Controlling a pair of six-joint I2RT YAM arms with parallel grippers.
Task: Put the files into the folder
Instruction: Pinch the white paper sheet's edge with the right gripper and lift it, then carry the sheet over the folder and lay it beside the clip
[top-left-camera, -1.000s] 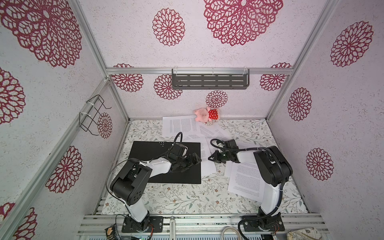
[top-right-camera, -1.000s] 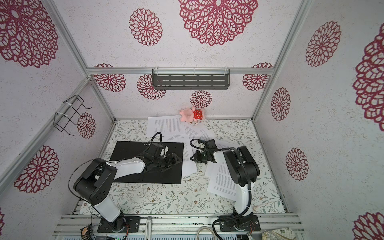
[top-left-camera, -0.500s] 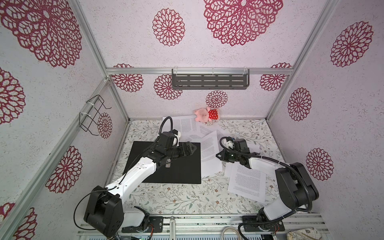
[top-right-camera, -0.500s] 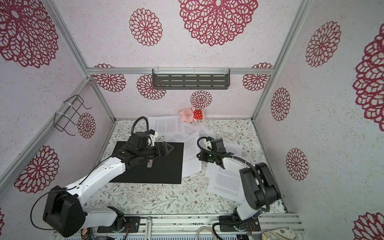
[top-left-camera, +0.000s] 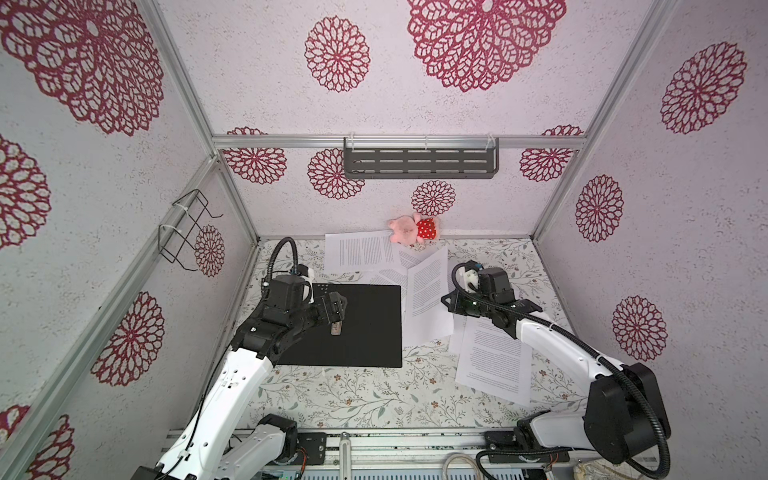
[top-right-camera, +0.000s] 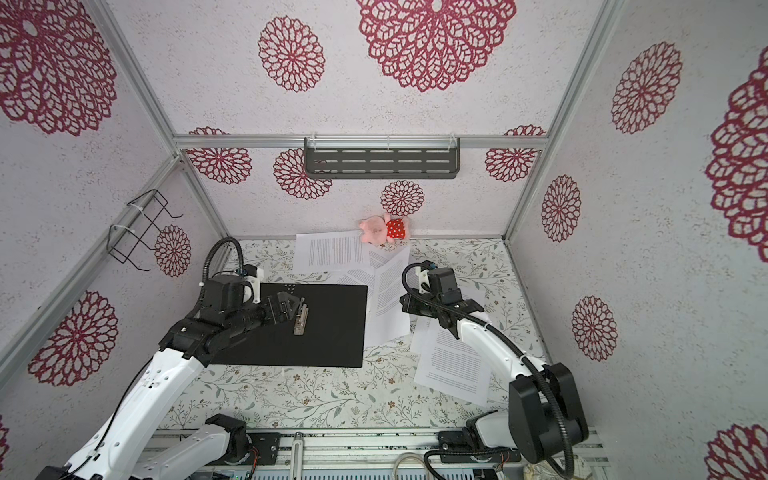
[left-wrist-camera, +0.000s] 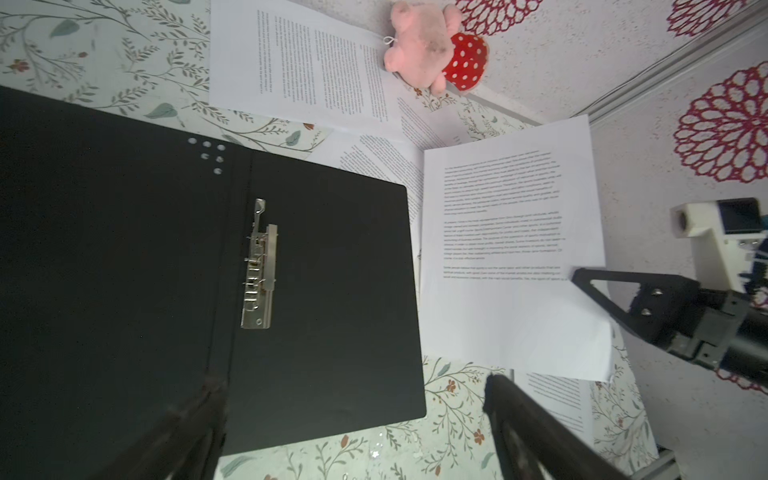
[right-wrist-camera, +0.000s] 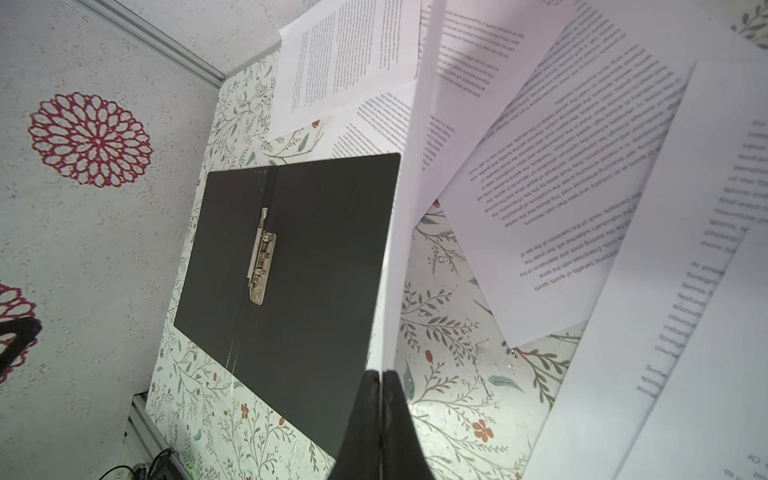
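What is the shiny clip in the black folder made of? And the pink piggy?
The clip looks like metal: silvery, with bright glints. The folder seems thin matte plastic or card; I cannot tell which. The pink piggy looks like soft plush fabric: fuzzy, with a red white-dotted part.

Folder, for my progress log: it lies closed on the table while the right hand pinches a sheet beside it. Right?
Not quite. The folder lies open, black inside up with its spine clip bare, as the left wrist view shows. The right hand does pinch a sheet beside it.
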